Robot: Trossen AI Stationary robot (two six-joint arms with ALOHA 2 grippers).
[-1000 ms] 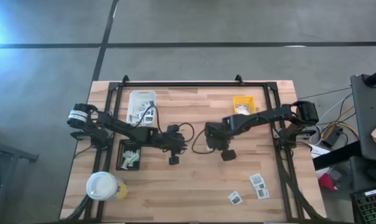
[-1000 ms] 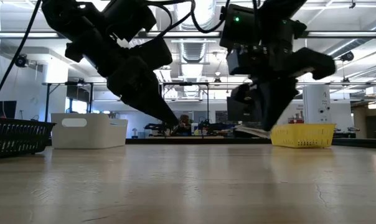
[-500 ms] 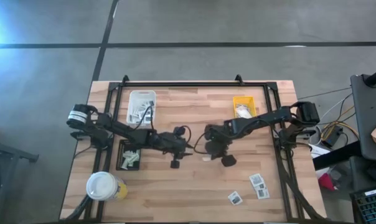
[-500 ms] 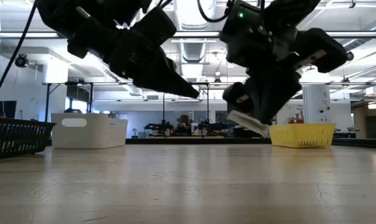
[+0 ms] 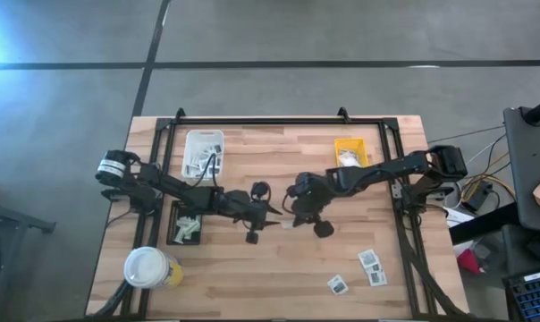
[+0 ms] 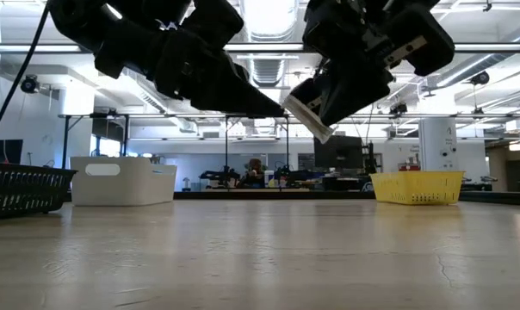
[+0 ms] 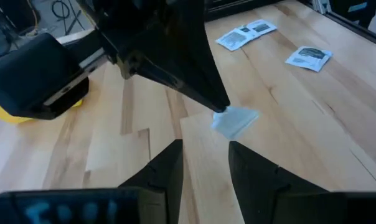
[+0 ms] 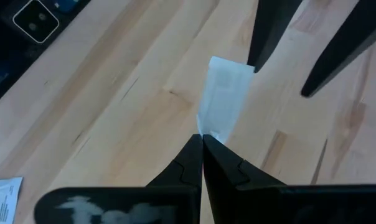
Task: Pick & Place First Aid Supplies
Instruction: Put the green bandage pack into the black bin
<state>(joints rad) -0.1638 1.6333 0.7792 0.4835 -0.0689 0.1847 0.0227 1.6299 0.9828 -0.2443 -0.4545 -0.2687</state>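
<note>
Handover, mid-table, above the wood
- Right gripper [image 5: 294,217]: clamped on one corner of a small white packet [image 8: 223,97]; since a second ago it has edged a little left, still just right of table centre, closer to the left arm, and lifted the packet clear of the table
- Left gripper [image 5: 276,212]: fingers [image 7: 170,169] were near closed a second ago, now part open, holding nothing; tips have come level with the packet's free end, one each side of it in the right wrist view, not touching as far as can be told
- Judgement: a pass from right to left is set up; the left fingers have only to close on the free end before the right lets go

Other supplies
- Three loose packets [image 5: 370,261] lie at 4 to 5 o'clock near the table edge, unmoved
- More packets sit in the white tray [image 5: 202,152] at 10 o'clock, the black tray [image 5: 187,224] at 8 o'clock and the yellow tray [image 5: 350,153] at 1 o'clock

Hard to make out
- Print on the held packet: not readable
- Gap between left fingertips and packet: unclear, the arms overlap in the high view
- Tray contents: too small to count
</note>
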